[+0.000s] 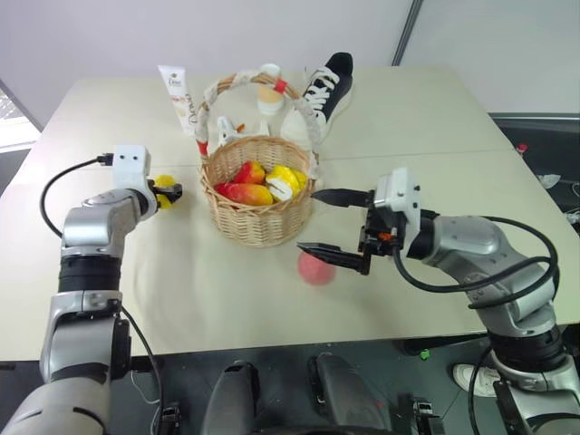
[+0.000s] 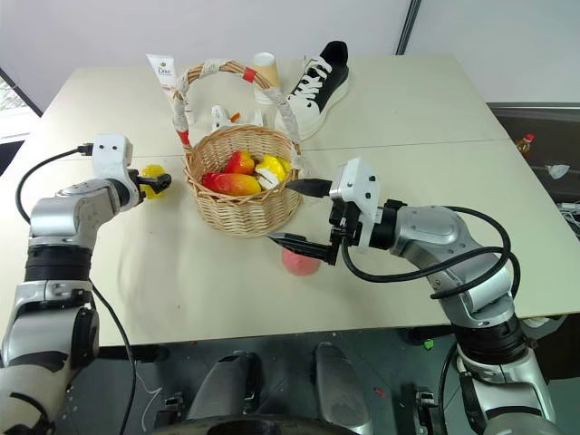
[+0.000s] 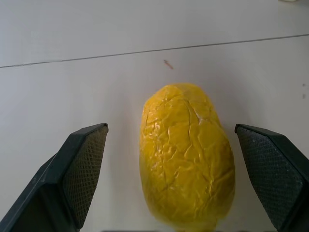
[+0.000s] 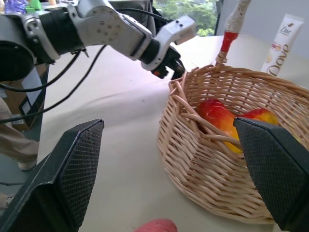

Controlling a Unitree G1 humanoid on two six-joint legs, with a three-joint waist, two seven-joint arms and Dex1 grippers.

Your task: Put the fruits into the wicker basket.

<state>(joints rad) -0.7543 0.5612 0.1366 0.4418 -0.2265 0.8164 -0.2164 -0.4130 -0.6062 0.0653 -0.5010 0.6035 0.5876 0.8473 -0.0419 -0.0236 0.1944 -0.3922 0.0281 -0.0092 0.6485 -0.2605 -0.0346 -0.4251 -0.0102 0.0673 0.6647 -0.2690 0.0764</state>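
Left eye view. Wicker basket (image 1: 256, 216): round, tan, woven, arched handle wrapped in white cloth with red bands; stands mid-worktop (image 1: 453, 136). Inside: red-yellow mango-like pieces (image 1: 246, 192) and a yellow-white fruit (image 1: 285, 182). Lemon (image 1: 164, 187): at the basket's 9 o'clock, on the worktop, just off the left pincer (image 1: 170, 193). Peach (image 1: 316, 268): pink, round, at the basket's 5 o'clock, under the right pincer (image 1: 337, 227), whose black fingers are spread wide, nothing between them.

Right eye view. Same layout. Beyond the basket, at 11 to 1 o'clock: tube (image 2: 166, 74), paper cup (image 2: 265, 70), black-and-white shoe (image 2: 319, 86).

Left wrist view. Lemon: oval, bright yellow, finely wrinkled skin; lies between the two pads (image 3: 84, 169), both released and clear of it. Judged light and hollow, skin possibly yielding; best taken across the narrow middle, since the rounded ends would likely slip.

Right wrist view. Pads (image 4: 72, 169) wide apart, empty; basket wall close, stiff weave; peach top at the lower edge. Peach judged light, smooth, prone to roll; grip across its widest part.
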